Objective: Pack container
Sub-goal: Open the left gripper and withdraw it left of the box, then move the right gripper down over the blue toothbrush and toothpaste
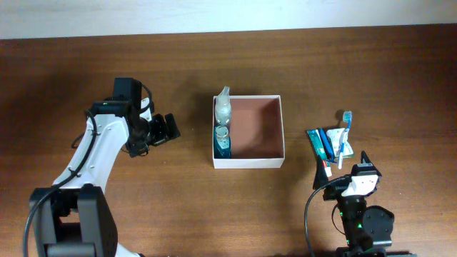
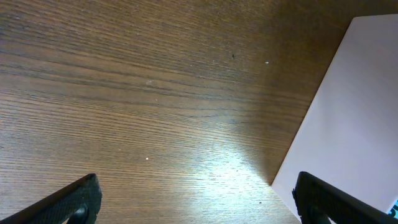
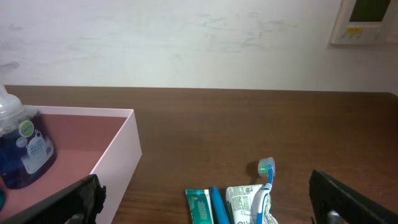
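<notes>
From overhead, the container (image 1: 257, 132) sits at the middle of the wooden table (image 1: 107, 57), its reddish-brown floor mostly bare. A pale clear bottle (image 1: 223, 108) and a blue bottle (image 1: 223, 140) lie end to end along its left wall. The left gripper (image 1: 166, 130) hovers to the left of the box, apart from it, jaws spread and holding nothing. Toward the lower right of the view, the right gripper (image 1: 341, 165) is spread too, just short of a small cluster of toiletries: a blue toothbrush (image 1: 346, 132) beside a green toothpaste tube (image 1: 316, 143). At the left wrist, both black fingers (image 2: 74, 199) stand wide apart over bare wood, and the container's white outer wall fills the right side. At the right wrist, the fingers (image 3: 74, 199) are likewise wide apart and empty. The toothbrush and tubes lie on the table between them, and the container stands off to the left, the blue bottle inside it.
</notes>
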`<state>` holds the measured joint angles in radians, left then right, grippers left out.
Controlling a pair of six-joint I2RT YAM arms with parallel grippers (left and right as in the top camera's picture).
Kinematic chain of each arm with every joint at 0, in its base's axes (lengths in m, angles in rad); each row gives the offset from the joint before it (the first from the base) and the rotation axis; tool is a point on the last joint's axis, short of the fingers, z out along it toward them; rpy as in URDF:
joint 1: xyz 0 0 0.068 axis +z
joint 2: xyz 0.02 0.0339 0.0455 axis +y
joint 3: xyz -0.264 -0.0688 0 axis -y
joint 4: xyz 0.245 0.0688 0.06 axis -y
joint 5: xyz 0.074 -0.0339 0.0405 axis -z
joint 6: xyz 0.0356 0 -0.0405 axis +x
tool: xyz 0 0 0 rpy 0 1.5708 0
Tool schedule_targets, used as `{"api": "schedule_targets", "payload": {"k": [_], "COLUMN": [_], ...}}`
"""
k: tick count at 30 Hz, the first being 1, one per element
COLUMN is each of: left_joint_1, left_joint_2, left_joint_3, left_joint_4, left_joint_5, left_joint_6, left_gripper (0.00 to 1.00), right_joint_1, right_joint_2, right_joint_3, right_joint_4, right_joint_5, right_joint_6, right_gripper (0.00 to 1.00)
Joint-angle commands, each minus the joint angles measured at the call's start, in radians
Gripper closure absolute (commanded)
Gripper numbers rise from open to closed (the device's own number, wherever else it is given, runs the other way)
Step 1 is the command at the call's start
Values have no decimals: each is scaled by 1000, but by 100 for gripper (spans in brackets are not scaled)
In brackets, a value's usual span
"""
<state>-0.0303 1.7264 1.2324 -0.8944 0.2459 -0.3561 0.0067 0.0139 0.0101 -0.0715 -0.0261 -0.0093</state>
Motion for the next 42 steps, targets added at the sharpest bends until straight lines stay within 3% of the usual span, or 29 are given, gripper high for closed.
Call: {"api": "schedule_targets", "payload": {"k": [1,11,16,22,31,42], "left_joint_1": [3,3,3,3,3,3], "left_joint_2": [13,13,13,13,13,13], "left_joint_3": [8,8,8,8,8,8], "left_joint_4": [0,0,0,0,0,0], "left_joint_5": [-8,-8,-8,-8,-8,-8], "left_joint_6": [5,5,5,5,5,5], "left_gripper": [1,1,1,1,1,1], "right_joint_1": [-8,-8,-8,-8,-8,-8], "right_joint_2": [-8,-8,25,256,737,1024], "right_joint_3": [-5,0,132,489,944,998], "right_joint_4": [-5,-11,-163,-429,-812,-917], "right_joint_5": [5,-49,-42,-3,-77,-75], "right_joint_6": [-6,36,119,15,17,16], "right_gripper": [2,2,2,2,2,2]}}
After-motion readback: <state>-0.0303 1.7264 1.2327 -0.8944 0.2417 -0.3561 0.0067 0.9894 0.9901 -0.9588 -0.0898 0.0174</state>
